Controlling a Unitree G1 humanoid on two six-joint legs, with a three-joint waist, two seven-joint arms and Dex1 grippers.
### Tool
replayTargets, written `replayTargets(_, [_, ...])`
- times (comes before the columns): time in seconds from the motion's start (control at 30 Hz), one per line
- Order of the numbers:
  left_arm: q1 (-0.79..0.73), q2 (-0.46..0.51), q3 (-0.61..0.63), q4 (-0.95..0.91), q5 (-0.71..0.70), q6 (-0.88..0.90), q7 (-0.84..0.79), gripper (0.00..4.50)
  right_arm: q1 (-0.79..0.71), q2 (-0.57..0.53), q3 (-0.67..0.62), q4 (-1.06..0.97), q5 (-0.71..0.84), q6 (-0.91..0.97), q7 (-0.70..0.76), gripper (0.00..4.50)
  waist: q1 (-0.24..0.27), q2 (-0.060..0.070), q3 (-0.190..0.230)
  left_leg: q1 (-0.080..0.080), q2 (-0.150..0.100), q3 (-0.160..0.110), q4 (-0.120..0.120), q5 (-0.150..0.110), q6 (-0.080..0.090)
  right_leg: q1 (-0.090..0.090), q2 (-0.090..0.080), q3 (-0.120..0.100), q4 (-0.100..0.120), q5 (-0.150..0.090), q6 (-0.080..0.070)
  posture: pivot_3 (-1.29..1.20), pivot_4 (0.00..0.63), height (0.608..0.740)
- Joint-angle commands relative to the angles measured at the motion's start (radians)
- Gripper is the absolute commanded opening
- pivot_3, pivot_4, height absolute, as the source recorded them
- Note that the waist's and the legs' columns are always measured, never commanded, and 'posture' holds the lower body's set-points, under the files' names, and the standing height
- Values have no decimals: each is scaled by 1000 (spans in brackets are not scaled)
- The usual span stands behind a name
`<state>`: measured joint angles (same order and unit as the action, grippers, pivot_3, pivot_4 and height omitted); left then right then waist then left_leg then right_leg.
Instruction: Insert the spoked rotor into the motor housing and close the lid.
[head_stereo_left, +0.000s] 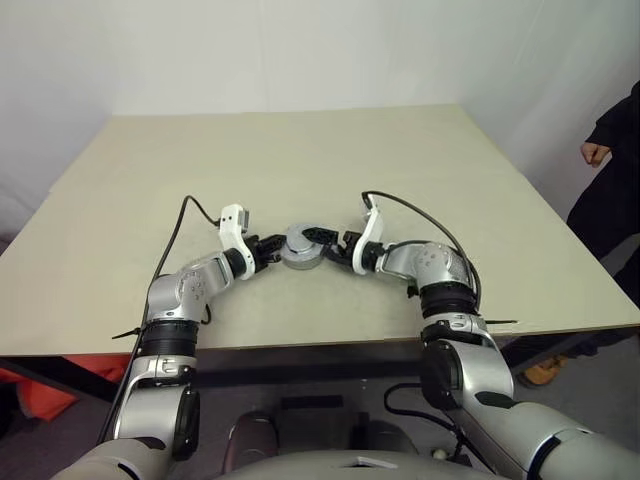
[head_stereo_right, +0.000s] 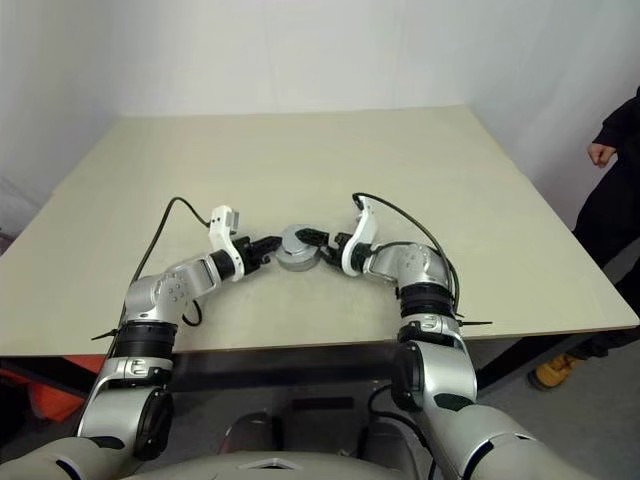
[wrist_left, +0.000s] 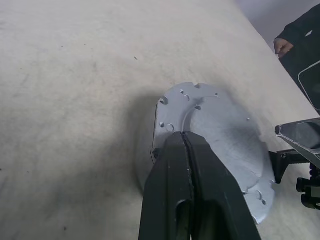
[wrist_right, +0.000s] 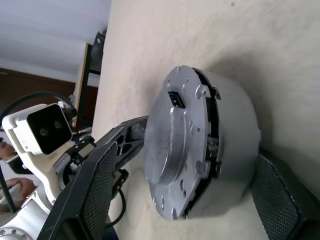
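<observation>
Your left gripper (wrist_left: 187, 150) has its jaws pressed fully together, tips resting on the lid (wrist_left: 220, 135), which already sits on top of the motor housing (wrist_right: 235, 130) near the middle of the head view, toward the near edge of the worktop (head_stereo_left: 300, 150). Your right gripper (wrist_right: 185, 190) has its jaws spread wide, one on each side of the housing, not touching it yet as far as I can tell. I can't see the spoked rotor; I guess it's inside.

What I'd worry about: in the right wrist view there's a dark gap under the lid along one edge, so it may not be seated. If the right jaws close off-centre, the round smooth housing could squirt sideways on that matte beige top, or the lid could tip under the left tips.

Lid is a dull cast-metal disc with notches and small holes; housing is a plain grey drum.
</observation>
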<state>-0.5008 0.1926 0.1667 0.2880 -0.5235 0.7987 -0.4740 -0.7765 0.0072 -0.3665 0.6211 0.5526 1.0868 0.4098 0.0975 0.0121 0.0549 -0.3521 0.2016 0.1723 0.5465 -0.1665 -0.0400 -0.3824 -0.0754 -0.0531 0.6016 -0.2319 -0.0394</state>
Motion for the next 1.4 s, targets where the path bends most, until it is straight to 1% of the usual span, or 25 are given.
replayTargets(0.03, [7, 3, -10, -1, 14, 2, 8, 0, -36, 34, 23, 13, 22, -12, 13, 4475, 0, 0, 0, 0, 0, 0, 0, 0, 0, 0, 0, 0, 0, 0, -1, 0, 0, 740])
replayTargets(0.2, [8, 4, -10, 0, 14, -2, 12, 0, -25, 57, 70, 28, -5, -37, 16, 4475, -2, 0, 0, -1, 1, 0, 0, 0, 0, -2, 0, 0, 2, -1, -3, 0, 0, 740])
replayTargets(0.27, [8, 4, -10, 0, 14, -4, 14, 0, -28, 61, 67, 52, -14, -56, -3, 4475, -2, 0, 0, 0, 1, 1, 0, 0, 0, -2, 1, 0, 2, -1, -4, 0, 0, 740])
replayTargets(0.3, [9, 4, -10, -1, 14, -4, 15, 0, -32, 59, 63, 72, -20, -71, -12, 4109, -3, 0, 0, 0, 1, 1, 0, 0, 0, -2, 1, 0, 2, -1, -4, 0, 0, 740])
replayTargets(0.33, [10, 3, -10, -3, 13, -5, 17, 0, -35, 57, 61, 86, -24, -82, -17, 3909, -4, 0, 0, 0, 1, 1, 0, 0, 0, -2, 1, 0, 3, -1, -3, 0, 0, 740])
replayTargets(0.37, [11, 4, -10, -4, 13, -5, 17, 0, -41, 54, 59, 99, -26, -90, -19, 3596, -4, 0, 0, 1, 1, 1, 0, 0, -1, -2, 1, 0, 3, -2, -2, 0, 0, 740])
replayTargets(0.47, [11, 7, -9, -1, 13, -8, 17, 0, -58, 45, 54, 126, -29, -106, -20, 2543, -4, 0, 0, 1, 2, 1, 0, 1, -2, -2, 1, 0, 4, -3, 0, 0, 0, 740])
replayTargets(0.5, [12, 7, -9, 0, 14, -9, 17, 0, -63, 41, 53, 135, -30, -110, -20, 2357, -3, 0, -1, 1, 2, 1, 0, 1, -2, -2, 1, 0, 4, -3, 0, 0, 0, 740])
replayTargets(0.53, [12, 8, -9, 0, 13, -11, 17, 0, -68, 38, 52, 146, -33, -117, -22, 2293, -1, 0, -1, 2, 2, 1, -1, 1, -2, -2, 1, 0, 4, -3, 0, 0, 0, 740])
replayTargets(0.7, [9, 11, -5, 7, 12, -17, 15, 0, -84, 26, 49, 188, -40, -143, -33, 2293, -1, 0, -1, 1, 1, 2, 0, 1, -2, -2, 1, 0, 4, -1, -4, 0, 0, 740])
replayTargets(1.1, [3, 12, 31, 21, 3, -56, 24, 0, -100, 11, 13, 221, -11, -153, -54, 2226, -2, 0, -1, 2, 2, 2, 0, 1, -2, -1, 1, 0, 4, -1, -4, 0, 0, 740])
replayTargets(1.2, [7, 6, 53, 13, -13, -70, 24, 0, -116, 11, -30, 232, 26, -140, -70, 2226, -2, 0, -1, 1, 2, 2, 0, 1, -2, -2, 1, 0, 4, -1, -4, 0, 0, 740])
replayTargets(1.4, [1, -22, 163, -7, -88, -94, 47, 0, -150, 5, -109, 281, 75, -144, -123, 2226, -1, 0, -1, -3, 2, 2, 0, 1, -2, -5, 1, 0, 5, -1, -6, 0, 0, 740])
